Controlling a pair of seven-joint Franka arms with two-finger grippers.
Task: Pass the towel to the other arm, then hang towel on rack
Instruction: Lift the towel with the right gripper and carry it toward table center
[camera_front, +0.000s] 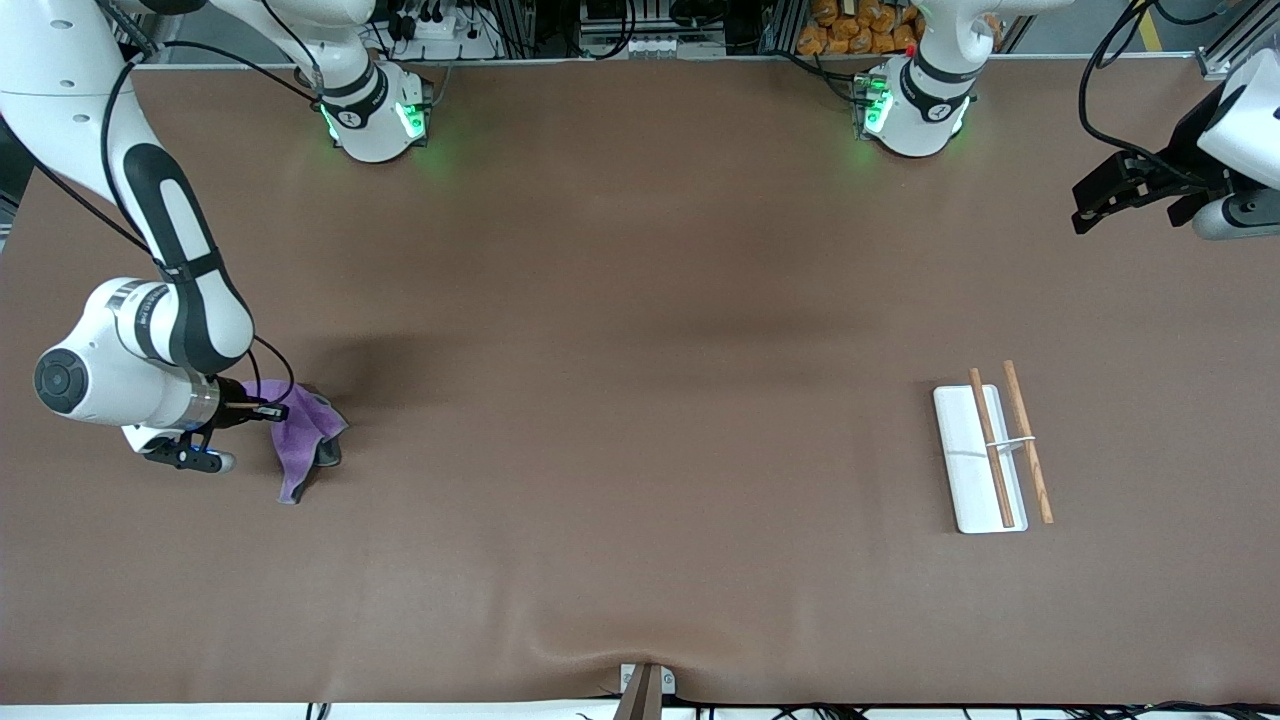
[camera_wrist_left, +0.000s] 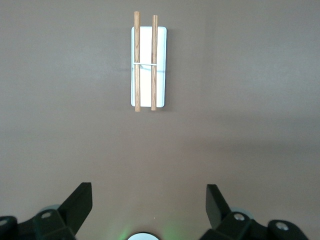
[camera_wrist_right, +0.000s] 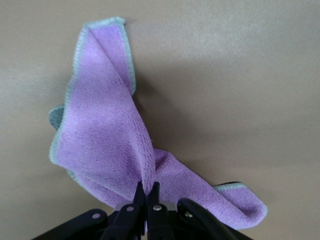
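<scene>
The brown desk (camera_front: 640, 450) carries the rack (camera_front: 985, 458) toward the left arm's end, its white plate and two wooden rods running long from about 11 to 5 o'clock in the front view. The purple towel (camera_front: 305, 435) sits toward the right arm's end, its loose corner trailing toward 6 o'clock. The right wrist view shows the right end effector (camera_wrist_right: 148, 192) pressed together on a fold of the towel. The left wrist view shows the waiting left end effector (camera_wrist_left: 149, 202) spread wide, with the rack past its fingers.
</scene>
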